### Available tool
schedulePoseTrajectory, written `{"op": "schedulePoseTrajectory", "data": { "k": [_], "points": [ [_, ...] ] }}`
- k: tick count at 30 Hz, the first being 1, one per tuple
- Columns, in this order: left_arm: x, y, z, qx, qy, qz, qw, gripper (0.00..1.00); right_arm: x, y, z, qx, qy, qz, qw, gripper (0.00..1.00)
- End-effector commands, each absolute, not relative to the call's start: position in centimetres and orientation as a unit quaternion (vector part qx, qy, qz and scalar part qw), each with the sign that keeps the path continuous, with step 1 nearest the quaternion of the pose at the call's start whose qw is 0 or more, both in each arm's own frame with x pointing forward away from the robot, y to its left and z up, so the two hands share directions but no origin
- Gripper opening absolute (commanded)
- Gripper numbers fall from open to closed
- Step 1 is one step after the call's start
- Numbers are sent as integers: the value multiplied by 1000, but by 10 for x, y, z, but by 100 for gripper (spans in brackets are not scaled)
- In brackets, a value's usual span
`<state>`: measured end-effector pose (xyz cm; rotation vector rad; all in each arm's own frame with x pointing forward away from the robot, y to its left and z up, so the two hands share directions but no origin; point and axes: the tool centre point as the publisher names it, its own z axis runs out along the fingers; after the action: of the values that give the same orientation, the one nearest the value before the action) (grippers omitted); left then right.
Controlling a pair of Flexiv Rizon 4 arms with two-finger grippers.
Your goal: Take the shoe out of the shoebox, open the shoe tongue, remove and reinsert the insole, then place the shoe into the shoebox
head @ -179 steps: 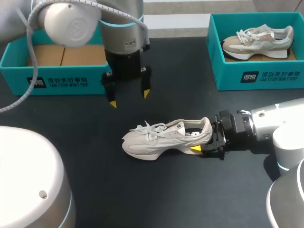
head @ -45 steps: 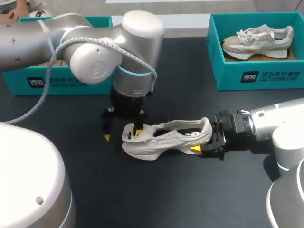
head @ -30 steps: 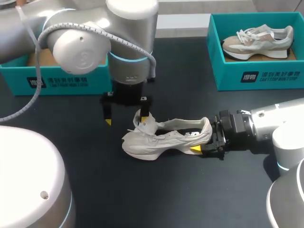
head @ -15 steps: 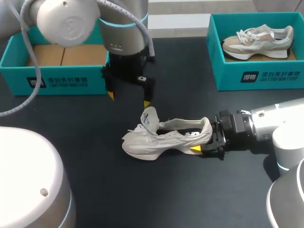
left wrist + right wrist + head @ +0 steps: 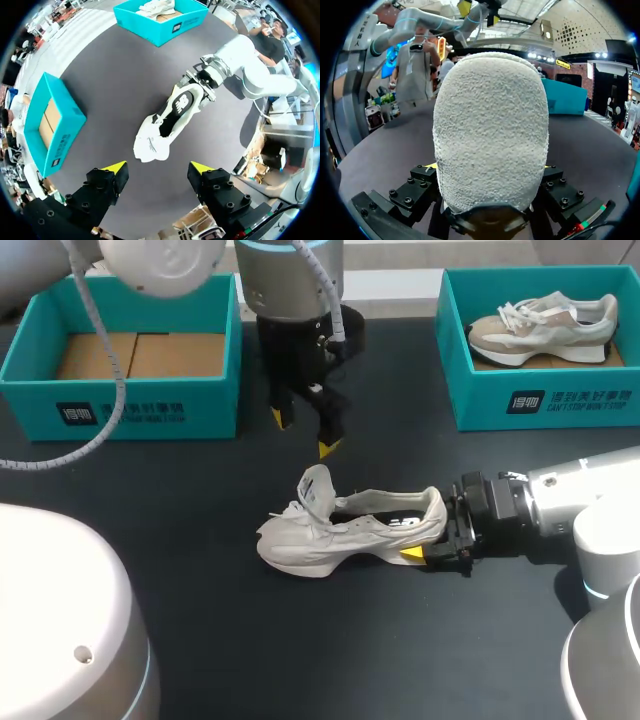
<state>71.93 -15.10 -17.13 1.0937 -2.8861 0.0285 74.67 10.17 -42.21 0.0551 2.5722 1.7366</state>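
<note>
A cream sneaker sits on its sole on the black table, toe toward the left, its tongue pulled up. My right gripper is shut on the heel; in the right wrist view the fuzzy heel fills the space between the fingers of my right gripper. My left gripper hangs open and empty above and behind the shoe. In the left wrist view the sneaker lies ahead of my left gripper, with the insole showing inside it.
An empty teal shoebox with a cardboard floor stands at the back left. A second teal shoebox at the back right holds another sneaker.
My left gripper has let go of the tongue, risen and moved back and to the right, its fingers narrowing a little. The tongue stays raised. The right arm and the shoe have not moved.
</note>
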Motion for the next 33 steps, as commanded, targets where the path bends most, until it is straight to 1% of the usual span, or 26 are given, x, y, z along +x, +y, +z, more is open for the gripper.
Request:
{"op": "schedulePoseTrajectory", "data": {
  "k": [1,25,30,33],
  "points": [
    [724,-154,-166,-105,-986,40,121,0,748,104,-431,18,829,559,20,0],
    [723,-155,-167,-110,-985,36,125,0,748,104,-431,18,829,559,20,0],
    [716,-167,-187,-99,-982,46,157,0,748,104,-431,18,829,559,20,0],
    [713,-177,-197,-78,-983,40,161,0,748,104,-431,18,829,559,20,0]
  ]
}}
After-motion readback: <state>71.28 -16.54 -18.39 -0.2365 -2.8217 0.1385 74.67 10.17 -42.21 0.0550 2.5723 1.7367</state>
